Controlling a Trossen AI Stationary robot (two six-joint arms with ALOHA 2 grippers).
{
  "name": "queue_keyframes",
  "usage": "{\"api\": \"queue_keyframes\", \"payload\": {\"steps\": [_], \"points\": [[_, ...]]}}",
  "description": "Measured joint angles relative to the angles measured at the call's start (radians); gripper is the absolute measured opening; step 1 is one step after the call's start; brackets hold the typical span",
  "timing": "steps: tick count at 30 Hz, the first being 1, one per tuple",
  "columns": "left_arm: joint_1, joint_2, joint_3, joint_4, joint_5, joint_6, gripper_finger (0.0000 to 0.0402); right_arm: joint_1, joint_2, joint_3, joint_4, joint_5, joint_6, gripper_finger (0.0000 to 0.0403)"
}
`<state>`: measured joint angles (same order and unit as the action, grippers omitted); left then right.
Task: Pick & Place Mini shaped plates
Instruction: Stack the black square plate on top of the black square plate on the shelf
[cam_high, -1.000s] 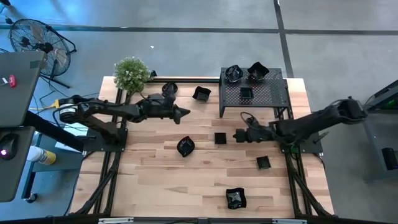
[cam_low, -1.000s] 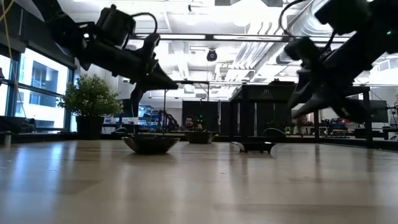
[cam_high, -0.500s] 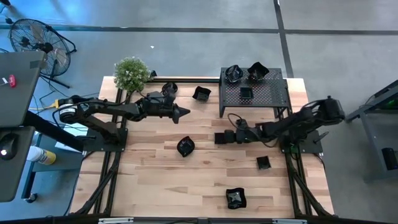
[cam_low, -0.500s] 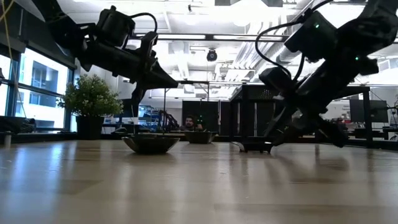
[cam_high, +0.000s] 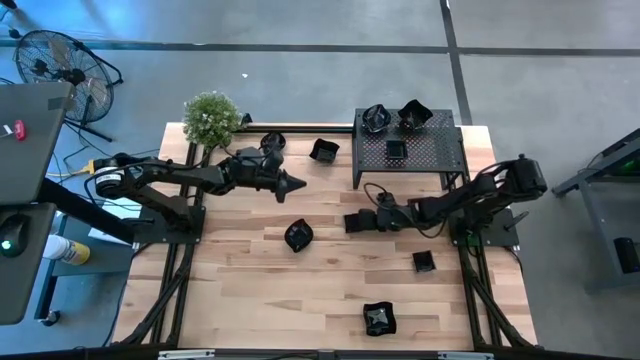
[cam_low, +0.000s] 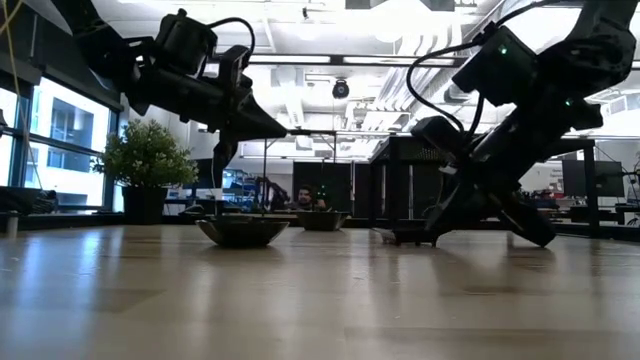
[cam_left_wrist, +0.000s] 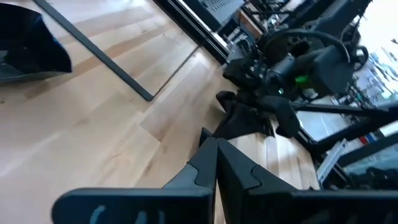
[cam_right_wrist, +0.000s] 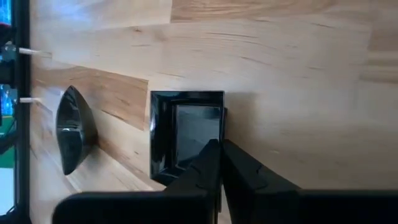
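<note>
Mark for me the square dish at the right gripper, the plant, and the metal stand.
square dish (cam_right_wrist: 186, 134): right wrist view, its glossy inner floor.
plant (cam_high: 211, 117): high view, middle of the foliage.
metal stand (cam_high: 425, 150): high view, bare perforated top.

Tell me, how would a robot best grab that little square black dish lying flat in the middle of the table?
Probably by its raised rim. The square dish lies flat, offering only thin upright walls, so one finger goes inside, one outside, from above. The right gripper sits at its near rim, shut.
</note>
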<state>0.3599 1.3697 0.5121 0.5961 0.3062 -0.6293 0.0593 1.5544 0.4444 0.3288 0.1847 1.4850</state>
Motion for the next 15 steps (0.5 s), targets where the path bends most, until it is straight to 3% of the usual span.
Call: {"api": "queue_keyframes", "payload": {"steps": [9, 15], "points": [[0.0, 0.0, 0.0, 0.0, 0.051, 0.049, 0.0001, 0.0, -0.111, 0.131, -0.055, -0.036, -0.042, 0.0005], [0.0, 0.0, 0.0, 0.001, 0.001, 0.064, 0.0001, -0.044, -0.287, 0.295, -0.381, -0.044, -0.12, 0.0004]]}}
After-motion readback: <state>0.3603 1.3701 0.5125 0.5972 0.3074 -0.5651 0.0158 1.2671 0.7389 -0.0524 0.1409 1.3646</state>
